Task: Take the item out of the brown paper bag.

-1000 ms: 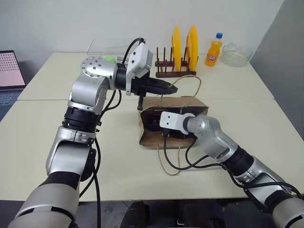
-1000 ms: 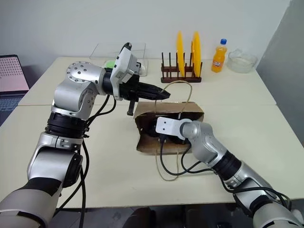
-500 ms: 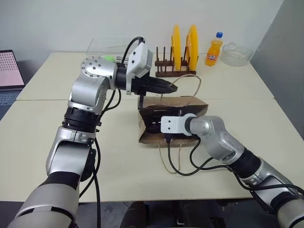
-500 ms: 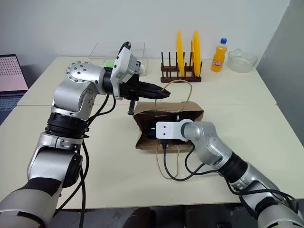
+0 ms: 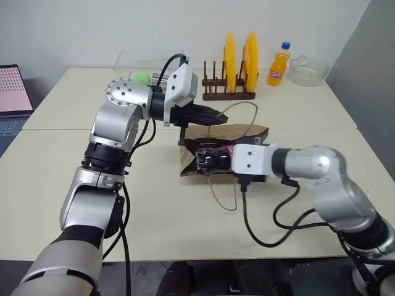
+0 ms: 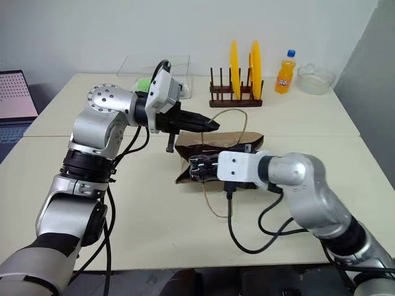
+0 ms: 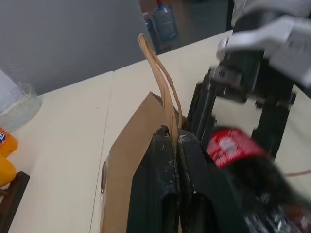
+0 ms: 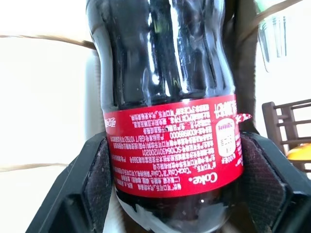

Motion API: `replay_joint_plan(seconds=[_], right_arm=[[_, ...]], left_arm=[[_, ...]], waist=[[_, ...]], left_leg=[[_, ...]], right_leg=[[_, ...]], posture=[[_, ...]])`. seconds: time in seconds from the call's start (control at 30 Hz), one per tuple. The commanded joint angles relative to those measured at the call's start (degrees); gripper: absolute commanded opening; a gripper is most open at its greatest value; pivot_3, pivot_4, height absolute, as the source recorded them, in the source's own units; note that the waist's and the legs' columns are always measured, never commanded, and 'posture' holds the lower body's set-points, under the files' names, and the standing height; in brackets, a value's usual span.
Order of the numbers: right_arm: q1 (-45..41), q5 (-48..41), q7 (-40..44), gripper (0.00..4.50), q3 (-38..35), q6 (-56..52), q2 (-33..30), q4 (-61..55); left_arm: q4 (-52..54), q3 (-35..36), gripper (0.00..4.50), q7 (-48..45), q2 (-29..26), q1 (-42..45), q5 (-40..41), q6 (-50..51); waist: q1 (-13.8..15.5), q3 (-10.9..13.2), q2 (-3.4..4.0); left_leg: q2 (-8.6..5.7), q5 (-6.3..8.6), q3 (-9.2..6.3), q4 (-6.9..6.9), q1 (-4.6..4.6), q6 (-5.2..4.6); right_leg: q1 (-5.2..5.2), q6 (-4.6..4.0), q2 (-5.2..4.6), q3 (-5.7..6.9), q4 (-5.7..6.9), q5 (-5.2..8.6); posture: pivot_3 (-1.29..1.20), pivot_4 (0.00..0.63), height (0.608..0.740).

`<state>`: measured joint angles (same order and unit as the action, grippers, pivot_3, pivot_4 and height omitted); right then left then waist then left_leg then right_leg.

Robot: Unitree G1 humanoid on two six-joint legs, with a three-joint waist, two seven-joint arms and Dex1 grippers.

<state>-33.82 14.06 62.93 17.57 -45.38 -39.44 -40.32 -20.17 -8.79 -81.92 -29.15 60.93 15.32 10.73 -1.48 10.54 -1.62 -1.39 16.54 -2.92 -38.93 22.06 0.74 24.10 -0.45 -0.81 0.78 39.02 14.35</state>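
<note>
The brown paper bag [image 5: 237,133] lies creased on the table, its mouth facing me. My left gripper [image 5: 215,115] is shut on the bag's upper cord handle [image 7: 160,73] and holds it up, with both fingers [image 7: 163,160] pressed together on the cord. The item, a small dark cola bottle [image 5: 207,160] with a red label [image 8: 175,141], is held sideways above the table, just at the bag's mouth. My right gripper [image 6: 207,168] is shut on it, and its pads [image 8: 99,179] clamp the label from both sides.
The bag's second handle loop [image 5: 225,198] trails on the table toward me. A wooden rack with two yellow plates [image 5: 237,58], an orange soda bottle [image 5: 278,65] and a glass bowl [image 5: 307,71] stand at the back. A laptop [image 5: 12,89] sits far left.
My right gripper has drawn back toward me and risen from the bag's mouth, bringing the cola bottle out with it. The left gripper has stayed in place on the handle.
</note>
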Motion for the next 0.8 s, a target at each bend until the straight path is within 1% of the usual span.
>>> replay_joint_plan(seconds=[0.03, 0.17, 0.23, 0.27, 0.3, 0.33, 0.4, 0.43, 0.53, 0.63, 0.67, 0.73, 0.8], right_arm=[[0.69, -6.35, 0.97, 3.17, -10.0, -0.78, -1.87, -4.62], [-0.04, -13.16, -0.66, 3.17, -18.58, -5.57, -1.19, -6.72], [2.85, -13.38, -0.61, 3.17, -24.94, -7.09, -5.5, -5.89], [4.39, -13.44, -0.73, 3.17, -26.98, -7.08, -7.47, -5.39], [7.71, -12.79, -0.68, 3.17, -29.26, -5.25, -9.97, -4.23], [13.71, -11.57, -0.64, 3.17, -32.86, -2.2, -11.75, -1.85], [22.12, -11.58, -1.57, 3.17, -38.41, 1.31, -12.14, 1.68], [25.54, -11.54, -2.51, 3.17, -39.68, 4.01, -12.02, 3.72], [29.02, -12.15, -6.21, 3.17, -39.68, 8.39, -11.13, 8.17], [30.26, -9.9, -9.41, 3.17, -35.37, 12.75, -11.91, 15.85], [30.59, -8.8, -10.05, 3.17, -33.61, 14.38, -12.64, 18.25], [30.64, -8.94, -10.28, 3.17, -31.51, 16.33, -12.93, 21.22], [29.64, -9.15, -10.52, 3.91, -29.81, 17.29, -13.27, 24.09]], left_arm=[[1.15, 0.03, 0.0, 0.03, 0.04, -0.1, 0.06, -0.64], [1.37, -0.19, 0.0, -0.18, 0.13, -0.53, -0.09, -0.92], [1.6, -0.17, 0.0, -0.16, 0.06, -0.66, 0.0, -0.76], [1.68, -0.16, 0.0, -0.15, 0.05, -0.7, 0.02, -0.69], [1.91, -0.12, 0.0, -0.09, 0.02, -0.78, 0.08, -0.52], [2.01, -0.11, 0.0, -0.03, -0.02, -0.87, 0.08, -0.48], [2.08, -0.12, 0.0, 0.01, -0.13, -1.0, 0.07, -0.47], [1.97, -0.15, 0.0, 0.04, -0.14, -0.95, 0.01, -0.5], [1.7, -0.25, 0.0, 0.09, -0.15, -0.78, -0.08, -0.61], [1.29, -0.3, 0.0, 0.16, 0.06, -0.52, -0.23, -0.76], [1.22, -0.28, 0.0, 0.16, 0.15, -0.48, -0.29, -0.79], [1.28, -0.23, 0.0, 0.19, 0.2, -0.47, -0.32, -0.8], [1.6, -0.02, 0.0, 0.27, -0.07, -0.66, -0.25, -0.62]], waist=[[0.01, 0.0, 0.0], [-0.07, 0.0, 0.01], [0.03, 0.02, 0.03], [0.12, 0.01, 0.03], [0.49, 0.01, 0.03], [0.66, 0.01, 0.02], [1.52, -0.04, -0.07], [1.69, -0.04, -0.06], [1.45, 0.01, 0.02], [0.7, 0.01, 0.04], [0.53, 0.01, 0.04], [0.46, 0.01, 0.04], [0.42, 0.01, 0.04]], left_leg=[[0.0, 0.0, 0.01, 0.0, 0.0, 0.0], [0.01, 0.0, 0.03, 0.0, -0.05, 0.0], [0.02, 0.0, 0.0, 0.0, -0.06, 0.0], [0.01, 0.0, 0.01, 0.0, -0.05, 0.0], [0.0, 0.0, 0.01, 0.0, -0.05, -0.01], [-0.02, 0.01, 0.03, 0.0, -0.03, -0.01], [-0.03, 0.02, 0.04, 0.01, -0.02, -0.03], [-0.02, 0.02, 0.05, 0.01, -0.03, -0.03], [-0.06, 0.01, 0.26, -0.02, 0.0, -0.04], [0.0, 0.01, 0.35, 0.0, -0.14, -0.04], [0.03, 0.01, 0.33, 0.0, -0.17, -0.04], [0.05, 0.01, 0.3, 0.0, -0.22, -0.04], [0.05, 0.01, 0.29, 0.0, -0.2, -0.04]], right_leg=[[-0.01, 0.0, 0.0, -0.01, 0.0, 0.0], [-0.02, 0.01, 0.0, -0.02, 0.02, 0.0], [-0.02, 0.01, 0.01, 0.0, 0.05, 0.0], [-0.02, 0.01, 0.01, 0.0, 0.04, 0.0], [-0.05, 0.01, 0.0, 0.0, 0.03, 0.0], [-0.07, 0.01, -0.02, 0.0, -0.04, 0.0], [-0.12, 0.01, -0.04, 0.01, -0.09, 0.01], [-0.15, 0.02, -0.04, 0.02, -0.1, 0.01], [-0.07, 0.02, -0.12, -0.13, -0.04, 0.0], [-0.08, 0.07, -0.08, -0.17, 0.01, 0.03], [-0.1, 0.25, -0.03, -0.16, 0.01, 0.13], [-0.13, 0.28, 0.02, -0.16, 0.05, 0.15], [-0.12, 0.28, 0.03, -0.17, 0.06, 0.15]], posture=[[0.0, 0.15, 0.74], [0.0, 0.15, 0.74], [0.0, 0.15, 0.74], [0.0, 0.15, 0.74], [0.0, 0.15, 0.74], [0.0, 0.15, 0.74], [0.0, 0.15, 0.74], [0.0, 0.15, 0.74], [0.0, 0.15, 0.74], [0.0, 0.15, 0.74], [0.0, 0.15, 0.74], [0.0, 0.15, 0.74], [0.0, 0.15, 0.74]])
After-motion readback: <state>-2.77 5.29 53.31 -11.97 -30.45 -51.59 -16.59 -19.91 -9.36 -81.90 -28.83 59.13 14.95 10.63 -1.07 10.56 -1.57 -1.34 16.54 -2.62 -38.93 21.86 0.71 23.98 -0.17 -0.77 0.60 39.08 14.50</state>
